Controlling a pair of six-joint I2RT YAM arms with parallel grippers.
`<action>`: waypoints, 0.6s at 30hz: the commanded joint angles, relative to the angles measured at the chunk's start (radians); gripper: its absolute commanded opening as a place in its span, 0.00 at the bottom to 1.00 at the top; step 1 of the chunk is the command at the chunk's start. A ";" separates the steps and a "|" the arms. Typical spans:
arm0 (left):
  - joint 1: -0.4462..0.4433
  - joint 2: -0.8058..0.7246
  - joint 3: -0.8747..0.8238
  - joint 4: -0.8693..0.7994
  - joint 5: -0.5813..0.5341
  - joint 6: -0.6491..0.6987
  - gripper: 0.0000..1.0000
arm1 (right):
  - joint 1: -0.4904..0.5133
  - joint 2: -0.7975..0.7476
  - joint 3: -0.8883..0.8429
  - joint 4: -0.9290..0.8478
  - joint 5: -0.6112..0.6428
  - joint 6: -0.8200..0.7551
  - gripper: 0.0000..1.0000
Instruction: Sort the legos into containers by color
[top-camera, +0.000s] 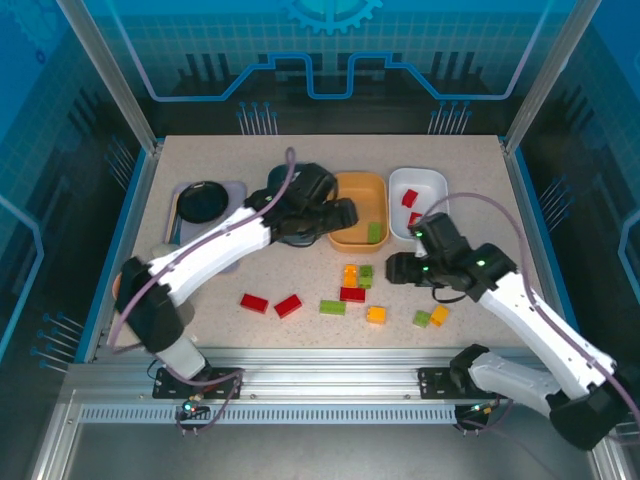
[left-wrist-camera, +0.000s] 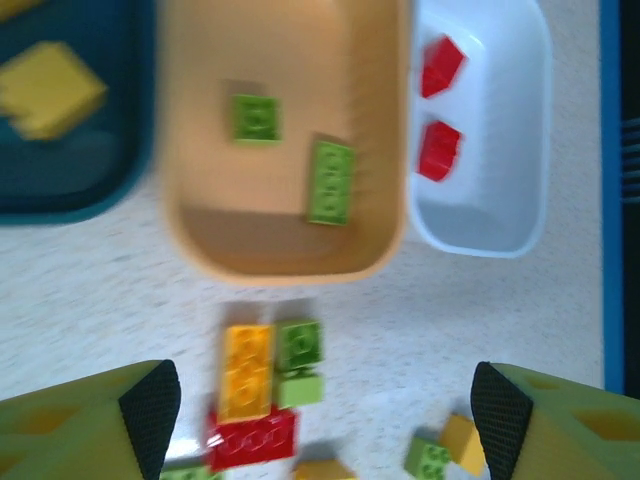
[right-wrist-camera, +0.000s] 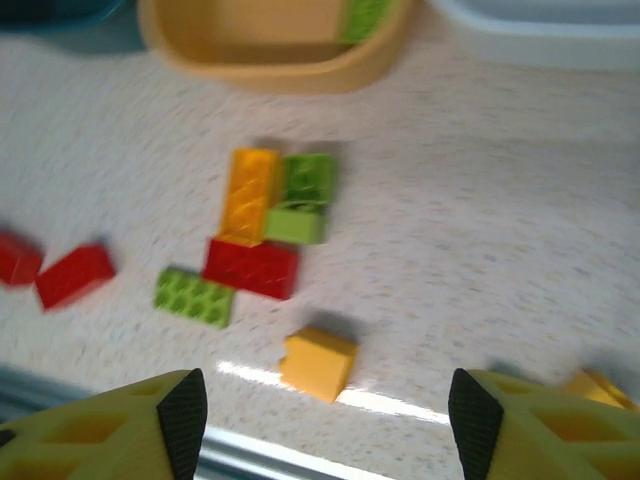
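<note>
The left gripper (left-wrist-camera: 325, 405) hangs spread and empty just short of the orange bin (left-wrist-camera: 285, 258), which holds two green bricks (left-wrist-camera: 330, 180). The right gripper (right-wrist-camera: 327, 415) is spread and empty too. In front of that bin lie loose bricks (right-wrist-camera: 262, 225). Next probably comes a pick: lowering onto one brick, though blur hides which sits freest.

left arm stretched forward and to the right, left hand (top-camera: 338, 214) tilted down, jaws spread wide, holding nothing. right arm elbowed inward, right hand (top-camera: 392, 268) pointing left, jaws also spread apart, holding nothing.
</note>
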 joint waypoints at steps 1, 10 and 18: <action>-0.003 -0.192 -0.129 -0.173 -0.219 -0.136 0.81 | 0.189 0.121 0.076 0.133 0.013 -0.145 0.71; -0.004 -0.712 -0.379 -0.556 -0.387 -0.398 0.80 | 0.436 0.623 0.341 0.269 -0.091 -0.360 0.75; -0.004 -0.983 -0.430 -0.746 -0.418 -0.483 0.78 | 0.509 1.025 0.710 0.146 -0.042 -0.412 0.84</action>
